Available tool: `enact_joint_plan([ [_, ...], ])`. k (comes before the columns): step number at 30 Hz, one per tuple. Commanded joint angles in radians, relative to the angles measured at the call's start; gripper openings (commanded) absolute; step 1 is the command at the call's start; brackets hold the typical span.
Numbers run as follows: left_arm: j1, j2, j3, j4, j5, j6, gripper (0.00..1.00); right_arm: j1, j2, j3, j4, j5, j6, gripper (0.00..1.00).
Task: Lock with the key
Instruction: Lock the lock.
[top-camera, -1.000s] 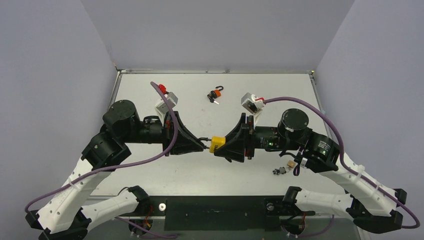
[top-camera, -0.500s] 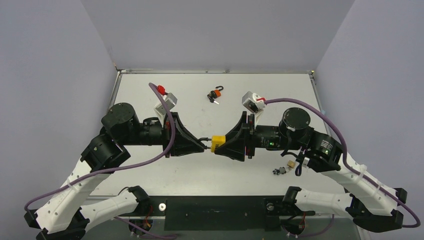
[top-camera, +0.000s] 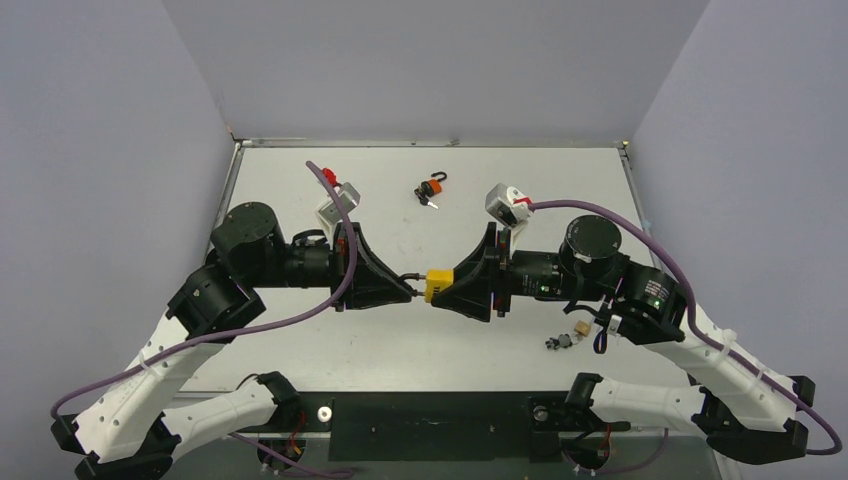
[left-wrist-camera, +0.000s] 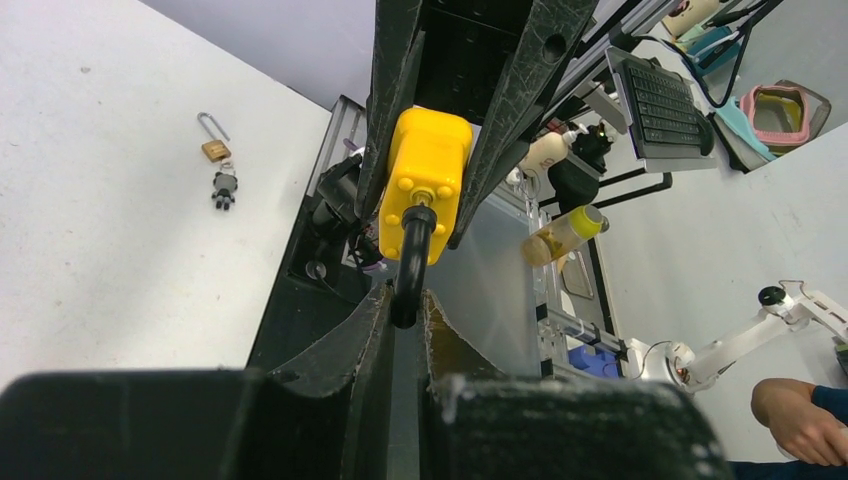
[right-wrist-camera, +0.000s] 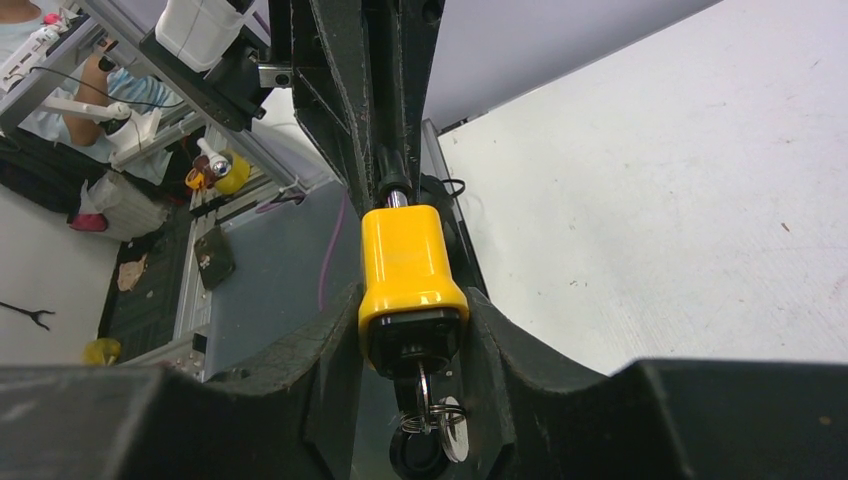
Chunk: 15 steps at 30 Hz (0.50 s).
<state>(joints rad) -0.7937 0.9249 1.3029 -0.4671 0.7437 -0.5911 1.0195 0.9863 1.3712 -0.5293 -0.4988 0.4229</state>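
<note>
A yellow padlock (top-camera: 436, 283) hangs in mid-air between my two grippers above the table's middle. My right gripper (top-camera: 447, 289) is shut on the yellow body (right-wrist-camera: 410, 270). A key (right-wrist-camera: 423, 385) sits in the keyhole at the padlock's bottom, with a ring and a second key hanging from it. My left gripper (top-camera: 410, 289) is shut on the padlock's black shackle (left-wrist-camera: 410, 262), which enters the yellow body (left-wrist-camera: 426, 175). In the right wrist view a short silver stretch of the shackle shows above the body.
A small brass padlock with a grey figure charm lies on the table at the front right; it also shows in the left wrist view (left-wrist-camera: 217, 165). An orange and black padlock (top-camera: 430, 190) lies at the back centre. Purple cables loop over both arms.
The two arms have shifted slightly, and the yellow padlock has turned a little to lie more level between the grippers. Both grips are unchanged.
</note>
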Motion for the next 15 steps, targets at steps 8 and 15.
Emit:
enact_joint_plan([
  [8, -0.07, 0.059, -0.022, 0.148, 0.058, -0.1, 0.0, 0.082, 0.088, 0.007, 0.189, 0.127, -0.024, 0.0],
  [15, -0.124, 0.079, -0.034, 0.16, 0.024, -0.103, 0.0, 0.08, 0.104, 0.019, 0.208, 0.142, -0.028, 0.0],
])
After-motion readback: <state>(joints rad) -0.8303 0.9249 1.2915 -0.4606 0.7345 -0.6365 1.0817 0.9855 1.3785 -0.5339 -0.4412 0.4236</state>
